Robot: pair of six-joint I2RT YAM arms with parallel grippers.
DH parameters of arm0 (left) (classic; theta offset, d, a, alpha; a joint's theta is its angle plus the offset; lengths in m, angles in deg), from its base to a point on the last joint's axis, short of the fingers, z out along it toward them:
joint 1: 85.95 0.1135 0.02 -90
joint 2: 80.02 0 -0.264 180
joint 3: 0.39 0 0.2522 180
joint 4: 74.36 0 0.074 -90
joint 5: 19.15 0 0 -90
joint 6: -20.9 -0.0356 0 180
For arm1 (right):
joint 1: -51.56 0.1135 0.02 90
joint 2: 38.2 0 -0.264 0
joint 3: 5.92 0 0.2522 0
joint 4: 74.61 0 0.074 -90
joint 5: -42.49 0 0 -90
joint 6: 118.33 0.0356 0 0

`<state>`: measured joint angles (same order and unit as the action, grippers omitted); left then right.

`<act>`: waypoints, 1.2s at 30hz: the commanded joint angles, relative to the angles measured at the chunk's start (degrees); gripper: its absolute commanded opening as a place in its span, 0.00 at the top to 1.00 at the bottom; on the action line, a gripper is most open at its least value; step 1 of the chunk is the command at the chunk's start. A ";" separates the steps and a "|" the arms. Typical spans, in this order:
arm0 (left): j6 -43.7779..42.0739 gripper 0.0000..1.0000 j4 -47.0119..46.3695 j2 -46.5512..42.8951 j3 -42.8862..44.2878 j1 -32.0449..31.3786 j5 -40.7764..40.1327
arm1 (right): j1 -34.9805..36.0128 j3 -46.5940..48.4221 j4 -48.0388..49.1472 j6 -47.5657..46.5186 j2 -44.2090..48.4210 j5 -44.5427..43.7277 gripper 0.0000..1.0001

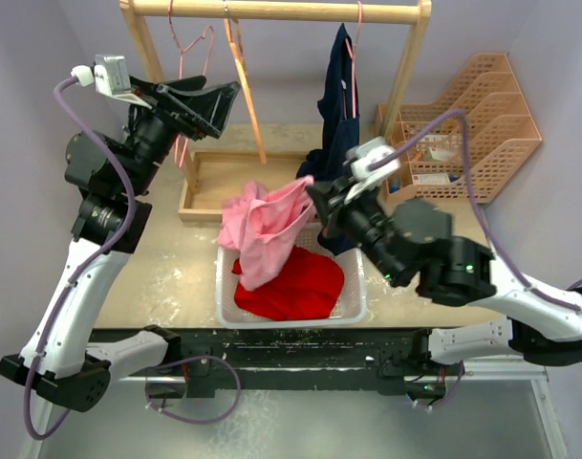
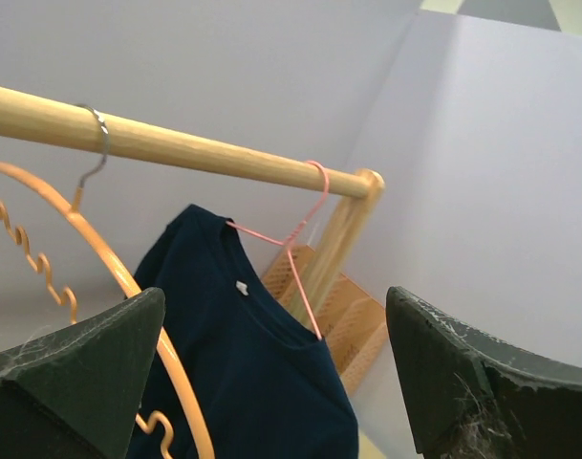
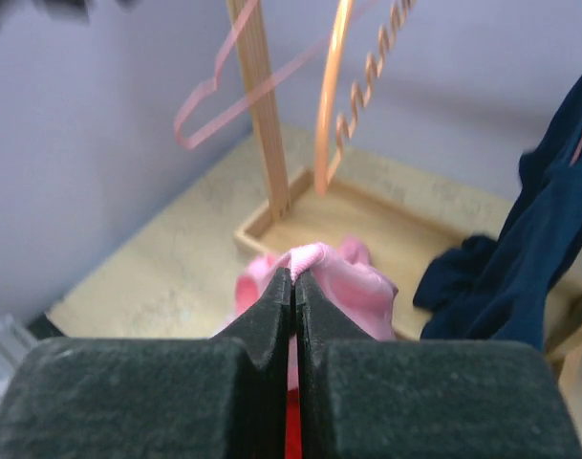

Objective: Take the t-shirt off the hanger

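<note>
The pink t-shirt (image 1: 267, 225) hangs bunched from my right gripper (image 1: 314, 196), off any hanger and just above the basket. In the right wrist view that gripper (image 3: 293, 273) is shut, with a fold of the pink t-shirt (image 3: 348, 287) pinched at its tips. My left gripper (image 1: 224, 105) is raised near the rail, open and empty. In its wrist view the left gripper (image 2: 274, 296) has its jaws wide apart, with the bare orange hanger (image 2: 99, 253) beside the left finger. An empty pink hanger (image 1: 197, 48) hangs at the rail's left end.
A navy t-shirt (image 1: 340, 96) hangs on another pink hanger (image 2: 295, 249) from the wooden rail (image 1: 271, 10). A white basket (image 1: 291, 320) below holds a red cloth (image 1: 295, 282). A wooden tray (image 1: 214, 177) forms the rack's base. A file organizer (image 1: 482, 124) stands at back right.
</note>
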<state>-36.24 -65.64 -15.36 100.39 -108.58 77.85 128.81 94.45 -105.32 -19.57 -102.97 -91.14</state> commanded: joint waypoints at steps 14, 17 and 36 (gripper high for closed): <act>-5.62 0.01 10.51 -10.16 1.65 0.09 5.73 | 0.27 52.88 1.94 -22.22 -16.76 10.00 1.00; -6.20 0.01 11.78 -10.52 1.91 0.08 5.74 | 0.25 53.25 5.23 -23.15 -16.25 12.04 1.00; -7.55 0.01 14.67 -12.30 -1.67 0.10 2.94 | 0.27 41.47 9.37 -15.46 -14.67 20.85 1.00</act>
<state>-42.93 -50.58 -26.55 99.80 -108.58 82.33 128.81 138.84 -98.92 -39.16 -116.85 -75.41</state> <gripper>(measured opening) 0.990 0.005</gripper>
